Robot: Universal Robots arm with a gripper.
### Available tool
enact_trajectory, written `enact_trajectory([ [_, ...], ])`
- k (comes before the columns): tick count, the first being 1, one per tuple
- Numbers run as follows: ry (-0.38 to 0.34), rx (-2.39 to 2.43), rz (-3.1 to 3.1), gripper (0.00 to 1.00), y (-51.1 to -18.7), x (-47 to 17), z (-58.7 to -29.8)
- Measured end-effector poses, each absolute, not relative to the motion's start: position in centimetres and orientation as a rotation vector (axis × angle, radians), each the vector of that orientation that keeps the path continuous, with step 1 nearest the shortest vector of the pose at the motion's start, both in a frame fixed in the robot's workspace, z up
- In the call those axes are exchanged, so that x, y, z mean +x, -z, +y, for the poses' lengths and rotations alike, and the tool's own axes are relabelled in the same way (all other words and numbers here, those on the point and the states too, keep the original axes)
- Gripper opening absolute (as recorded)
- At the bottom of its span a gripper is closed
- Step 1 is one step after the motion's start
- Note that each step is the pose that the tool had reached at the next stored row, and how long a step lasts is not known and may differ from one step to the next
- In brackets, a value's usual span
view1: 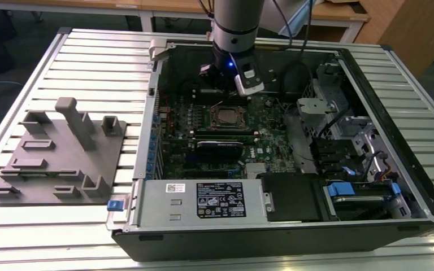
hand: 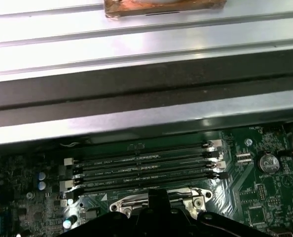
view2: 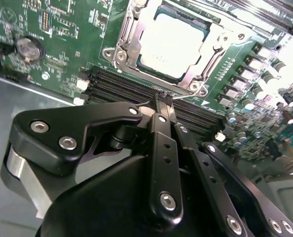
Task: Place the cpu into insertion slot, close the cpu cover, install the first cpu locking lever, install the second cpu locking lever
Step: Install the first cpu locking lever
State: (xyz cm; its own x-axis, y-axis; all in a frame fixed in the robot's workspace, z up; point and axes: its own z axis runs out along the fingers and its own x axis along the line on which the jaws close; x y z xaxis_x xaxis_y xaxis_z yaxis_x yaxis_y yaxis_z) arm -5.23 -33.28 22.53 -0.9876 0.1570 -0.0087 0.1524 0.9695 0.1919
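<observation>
1. Grey moulded fixture plate (view1: 59, 158): lies on the slatted aluminium table (view1: 51, 237), well apart from the insertion slot (view1: 214, 117), on the exterior view's left.

2. Open black-and-silver computer chassis (view1: 277, 240): houses the green motherboard (view1: 277, 141), on which the slot sits. A silver housing near the slot carries a black label with white print (view1: 219, 200) and a small white sticker beside it. The wording is not transcribed.

3. Small square cpu with dull silver-grey top (view2: 173, 42): seated in the slot. The thin silvery cpu cover frame (view2: 129, 39) lies flat around it, with the chip showing through its window.

4. Black two-finger gripper (view2: 163, 96): jaws drawn together, tips meeting. They stand at the slot edge that borders the long black memory slots (view2: 122, 86). The cpu lies straight ahead of the tips, just beyond that edge.

5. A thin bright wire (view2: 144, 103), judged to be a locking lever, meets the tips. Its long axis runs aslant to that edge and the memory slots. Whether the jaws pinch it cannot be told.
</observation>
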Motion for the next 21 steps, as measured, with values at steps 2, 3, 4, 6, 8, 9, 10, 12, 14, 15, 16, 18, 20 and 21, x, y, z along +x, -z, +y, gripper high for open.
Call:
enact_trajectory([
  [2, -0.298, 0.284, 3.088, 0.11, -22.5, -5.23, -33.28],
  [3, -0.297, 0.3, 3.085, 0.11, -22.49, -5.23, -33.28],
  [4, -0.297, 0.312, 3.084, 0.11, -22.49, -5.23, -33.28],
  [6, -0.297, 0.313, 3.083, 0.11, -22.49, -5.23, -33.28],
  [8, -0.298, 0.314, 3.083, 0.11, -22.48, -5.23, -33.28],
  [9, -0.298, 0.314, 3.083, 0.11, -22.47, -5.23, -33.28],
  [10, -0.298, 0.317, 3.082, 0.11, -22.44, -5.23, -33.28],
  [12, -0.298, 0.331, 3.08, 0.11, -22.38, -5.24, -33.28],
  [14, -0.297, 0.343, 3.077, 0.11, -22.34, -5.23, -33.27],
  [15, -0.297, 0.347, 3.077, 0.11, -22.32, -5.24, -33.23],
  [16, -0.297, 0.349, 3.076, 0.11, -22.32, -5.24, -33.16],
  [18, -0.297, 0.353, 3.076, 0.11, -22.31, -5.24, -32.98],
  [20, -0.297, 0.355, 3.075, 0.11, -22.3, -5.24, -32.83],
  [21, -0.297, 0.357, 3.075, 0.11, -22.3, -5.24, -32.77],
])
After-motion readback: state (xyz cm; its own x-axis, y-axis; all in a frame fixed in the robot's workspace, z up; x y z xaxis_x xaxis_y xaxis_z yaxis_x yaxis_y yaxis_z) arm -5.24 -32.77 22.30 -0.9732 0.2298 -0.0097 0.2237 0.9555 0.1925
